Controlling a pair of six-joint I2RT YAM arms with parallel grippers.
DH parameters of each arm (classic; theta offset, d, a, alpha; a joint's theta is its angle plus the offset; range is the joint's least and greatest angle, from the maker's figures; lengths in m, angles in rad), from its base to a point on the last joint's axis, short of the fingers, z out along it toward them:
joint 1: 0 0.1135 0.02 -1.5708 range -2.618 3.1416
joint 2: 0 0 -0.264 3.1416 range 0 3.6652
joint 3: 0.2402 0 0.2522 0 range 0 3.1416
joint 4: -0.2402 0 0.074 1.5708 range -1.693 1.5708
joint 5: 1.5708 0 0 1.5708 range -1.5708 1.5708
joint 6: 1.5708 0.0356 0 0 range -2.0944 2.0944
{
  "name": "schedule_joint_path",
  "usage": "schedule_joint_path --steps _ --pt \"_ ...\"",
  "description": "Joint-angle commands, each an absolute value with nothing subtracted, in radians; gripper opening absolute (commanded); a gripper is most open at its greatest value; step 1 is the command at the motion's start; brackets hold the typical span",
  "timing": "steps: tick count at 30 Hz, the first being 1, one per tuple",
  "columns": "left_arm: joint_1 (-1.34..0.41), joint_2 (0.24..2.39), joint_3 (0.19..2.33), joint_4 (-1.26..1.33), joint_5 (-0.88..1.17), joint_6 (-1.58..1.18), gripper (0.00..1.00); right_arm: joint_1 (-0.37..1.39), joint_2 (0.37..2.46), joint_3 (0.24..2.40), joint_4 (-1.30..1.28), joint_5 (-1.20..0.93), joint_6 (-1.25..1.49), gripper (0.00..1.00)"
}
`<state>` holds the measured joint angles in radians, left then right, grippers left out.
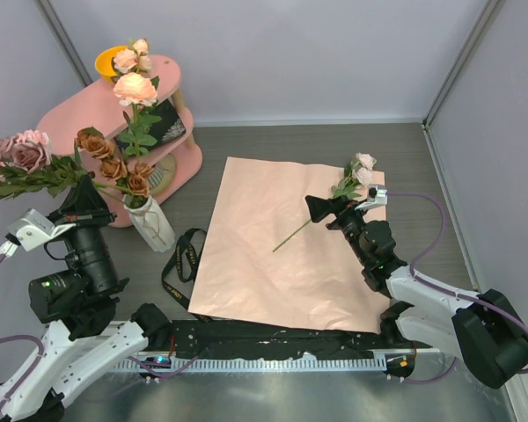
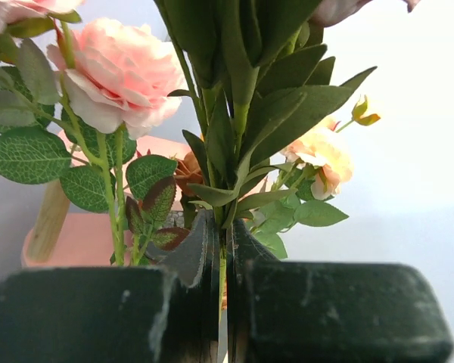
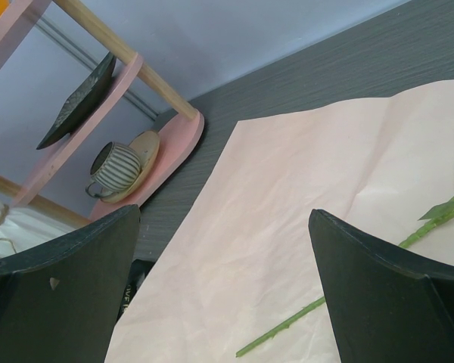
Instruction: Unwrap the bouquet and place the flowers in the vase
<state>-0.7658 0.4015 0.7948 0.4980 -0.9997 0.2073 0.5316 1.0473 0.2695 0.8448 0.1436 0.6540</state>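
The left pincer (image 2: pixel 221 240) is clamped on the green stems of a bunch of flowers (image 1: pixel 35 163), held in the air at 10 o'clock from the vase (image 1: pixel 150 221). The vase stands on the surface (image 1: pixel 290 141) at 9 o'clock of the flat paper (image 1: pixel 273 264) and holds several blooms. The right pincer (image 3: pixel 223 227) gapes wide over one rose (image 1: pixel 356 176) lying toward the paper's 2 o'clock.

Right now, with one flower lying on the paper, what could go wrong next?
1. The left end effector grips several flowers near the narrow vase, which already holds stems; forcing them in could tip it.
2. The single flower lies flat on the paper near the open right end effector, which might pinch paper too.
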Motion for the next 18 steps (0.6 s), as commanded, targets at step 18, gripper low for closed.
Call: schedule_joint_path --steps 18 --pt "-0.767 0.371 0.655 0.534 -1.080 0.281 0.01 0.529 1.058 0.305 0.910 0.133 0.663 1.00"
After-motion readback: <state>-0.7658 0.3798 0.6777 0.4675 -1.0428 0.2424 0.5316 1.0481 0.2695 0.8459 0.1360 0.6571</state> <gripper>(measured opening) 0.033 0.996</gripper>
